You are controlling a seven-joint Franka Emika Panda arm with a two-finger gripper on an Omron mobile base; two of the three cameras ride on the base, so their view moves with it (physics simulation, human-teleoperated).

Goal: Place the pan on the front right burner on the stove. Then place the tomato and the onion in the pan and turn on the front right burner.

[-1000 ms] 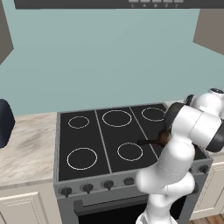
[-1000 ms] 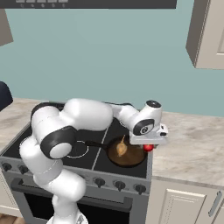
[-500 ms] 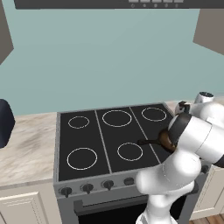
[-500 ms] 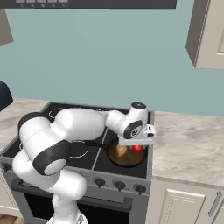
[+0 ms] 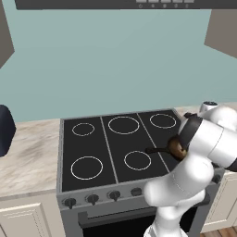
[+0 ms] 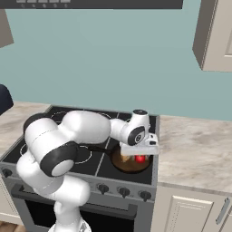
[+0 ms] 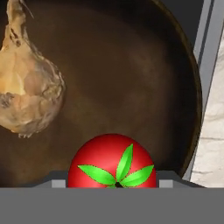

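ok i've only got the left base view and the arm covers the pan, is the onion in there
observer: yes, the hand view shows the onion lying on the brown inside of the pan.
operator: and the tomato
observer: the tomato sits between the finger tips of the gripper, over the pan and apart from the onion. I can't tell if it touches the bottom.
operator: pan where it should be
observer: in the right base view it sits at the front right of the stove.
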